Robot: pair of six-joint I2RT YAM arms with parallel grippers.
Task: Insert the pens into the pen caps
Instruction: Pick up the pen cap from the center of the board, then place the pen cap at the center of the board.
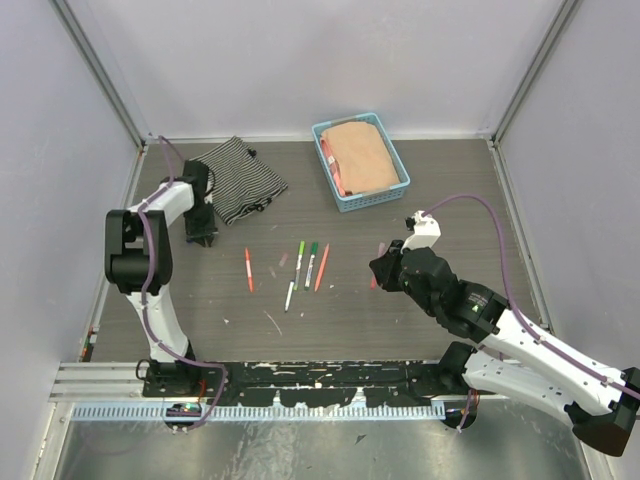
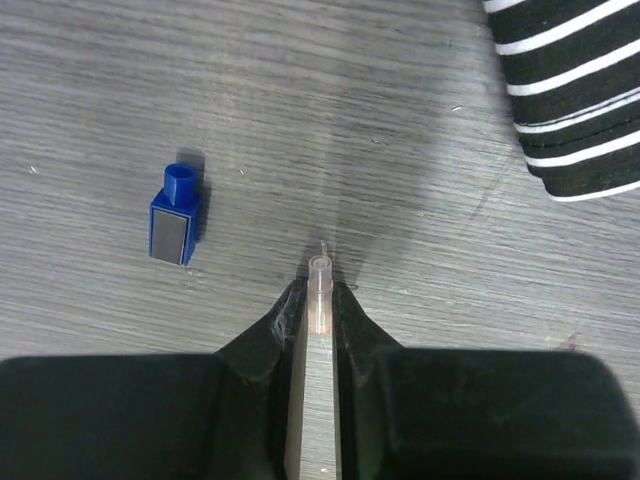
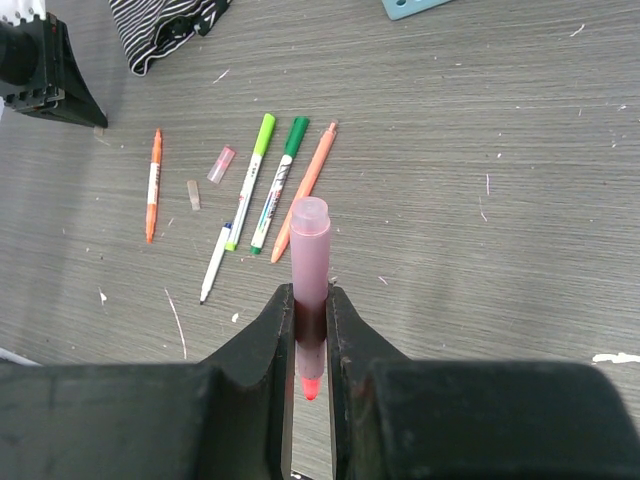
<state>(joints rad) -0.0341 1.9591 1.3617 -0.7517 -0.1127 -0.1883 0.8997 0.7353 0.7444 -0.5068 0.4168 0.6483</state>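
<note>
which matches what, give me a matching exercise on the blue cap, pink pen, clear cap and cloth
1 blue cap
2 pink pen
3 clear cap
4 cloth

a in right gripper
b black and white stripes
c on its side on table
d in left gripper

Pairs: 1c, 2a, 3d, 4b

Striped cloth: black-and-white, crumpled, just beyond and to the right of the left gripper.
Basket: light blue plastic, well beyond the right gripper.
Folded cloth: peach, fills the Basket.
</note>
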